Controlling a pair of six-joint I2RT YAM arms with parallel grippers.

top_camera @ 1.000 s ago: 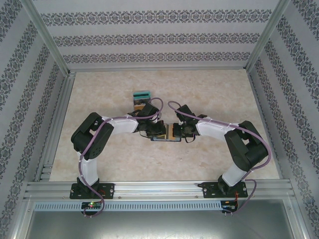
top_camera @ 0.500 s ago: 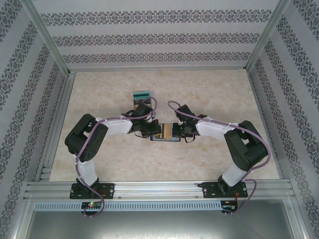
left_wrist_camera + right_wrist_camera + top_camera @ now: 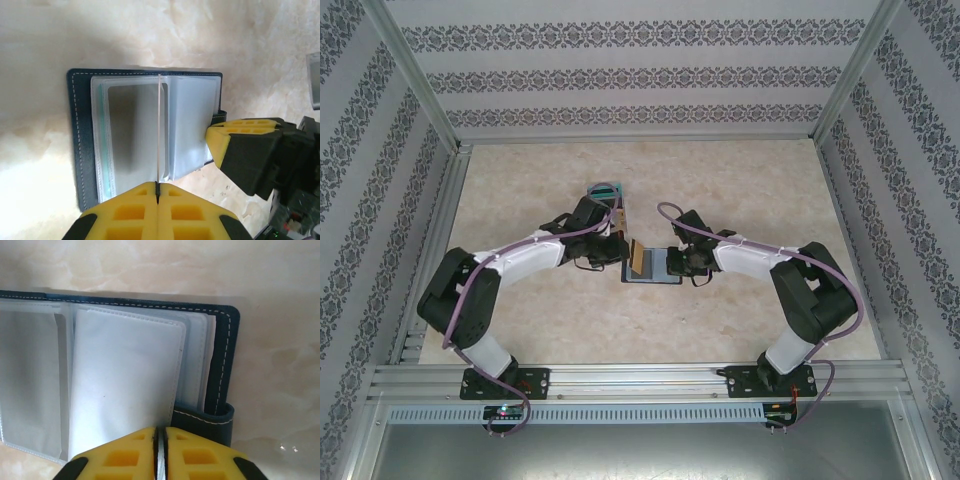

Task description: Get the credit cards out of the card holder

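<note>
While the card holder (image 3: 660,272) lies open mid-desk (image 3: 750,180), its clear sleeve (image 3: 125,375) pinched by the right hand (image 3: 161,432), one credit card (image 3: 158,125) looks free, clamped edge-on in the left hand (image 3: 157,186); whether others remain is unclear.

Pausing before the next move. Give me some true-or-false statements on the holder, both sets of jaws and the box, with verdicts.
1. The card holder lies open on the table. True.
2. The left gripper has its jaws open and empty. False: they are shut on a thin credit card, seen edge-on over the holder.
3. The right gripper has its jaws shut on a clear sleeve of the holder. True.
4. The wooden box stands beside the right arm's base. False: it stands just beyond the left gripper, on the far side.
</note>
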